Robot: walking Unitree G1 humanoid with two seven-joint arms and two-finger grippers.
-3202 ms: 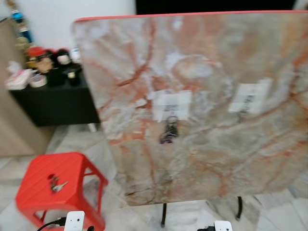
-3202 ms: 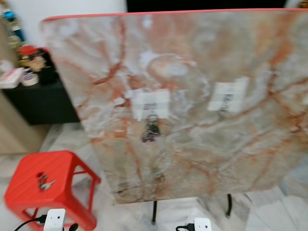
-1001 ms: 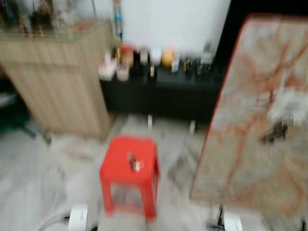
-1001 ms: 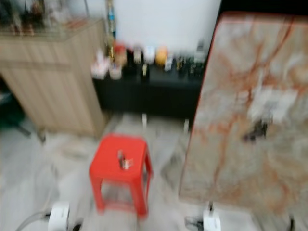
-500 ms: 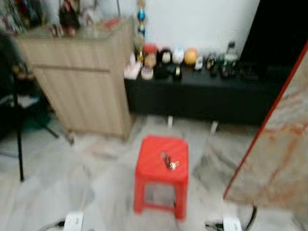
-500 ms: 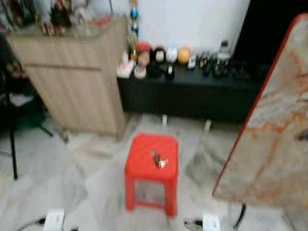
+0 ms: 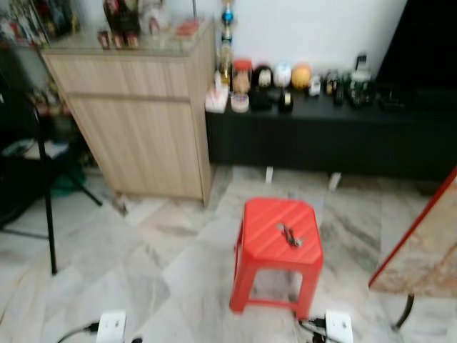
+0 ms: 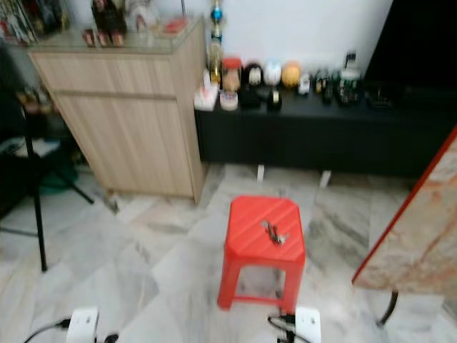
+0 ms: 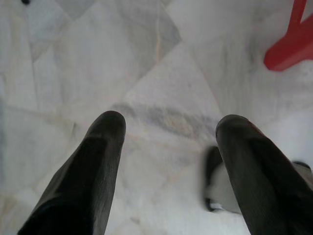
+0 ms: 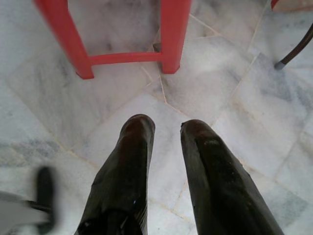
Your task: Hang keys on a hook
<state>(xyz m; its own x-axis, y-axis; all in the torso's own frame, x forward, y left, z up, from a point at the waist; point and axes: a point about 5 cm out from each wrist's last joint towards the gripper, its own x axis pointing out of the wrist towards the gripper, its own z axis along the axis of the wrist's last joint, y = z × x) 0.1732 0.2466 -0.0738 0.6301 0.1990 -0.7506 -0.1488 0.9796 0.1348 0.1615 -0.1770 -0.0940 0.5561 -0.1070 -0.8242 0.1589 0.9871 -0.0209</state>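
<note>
The marble tabletop (image 7: 428,257) is cut off by the right edge, so its hooks cannot be seen. The keys (image 7: 289,235) on the red stool (image 7: 277,251) are too small and blurred for single keys to be told apart. The small items (image 7: 285,76) on the black low cabinet (image 7: 321,139) are blurred and cannot be identified. A folding chair is cropped at the left edge. In the left wrist view, a white and black object (image 9: 222,188) is blurred and partly hidden behind one finger (image 9: 259,181).
</note>
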